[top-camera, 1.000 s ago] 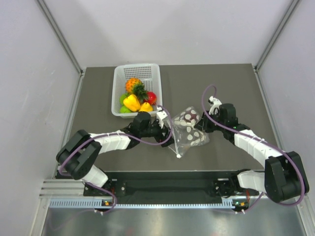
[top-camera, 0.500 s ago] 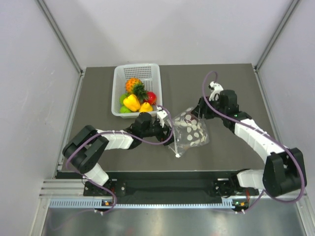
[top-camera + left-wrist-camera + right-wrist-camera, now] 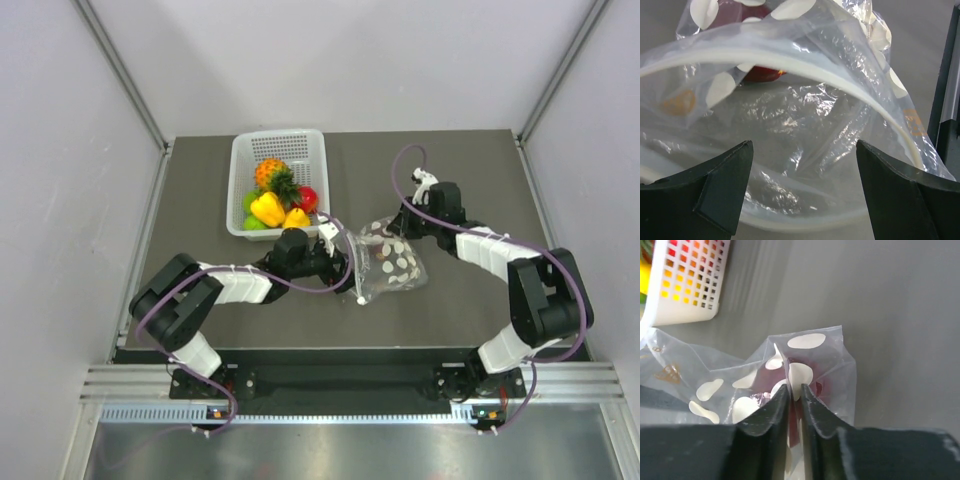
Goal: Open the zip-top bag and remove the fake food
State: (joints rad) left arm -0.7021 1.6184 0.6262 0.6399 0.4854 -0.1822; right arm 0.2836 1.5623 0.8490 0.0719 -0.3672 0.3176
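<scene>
A white perforated plastic basket [image 3: 278, 136] sits at the rear left of the dark table [image 3: 480, 180], holding a yellow toy pepper [image 3: 267, 208] and an orange pineapple-like fruit [image 3: 270, 172]; the left gripper [image 3: 802, 185] is spread wide at the gaping mouth of the clear polka-dotted zip-top bag [image 3: 390, 265], which lies just right of the basket; a dark maroon piece [image 3: 760, 74] lies inside; the right gripper [image 3: 794, 392] pinches the bag's far edge.

No readable text in any view.
The zip-top bag [image 3: 805, 115] carries a small orange printed mark [image 3: 913, 120] at the right of the left wrist view. A similar orange emblem [image 3: 667, 373] shows at the left edge of the right wrist view. Both are too blurred and crumpled to make out.
</scene>
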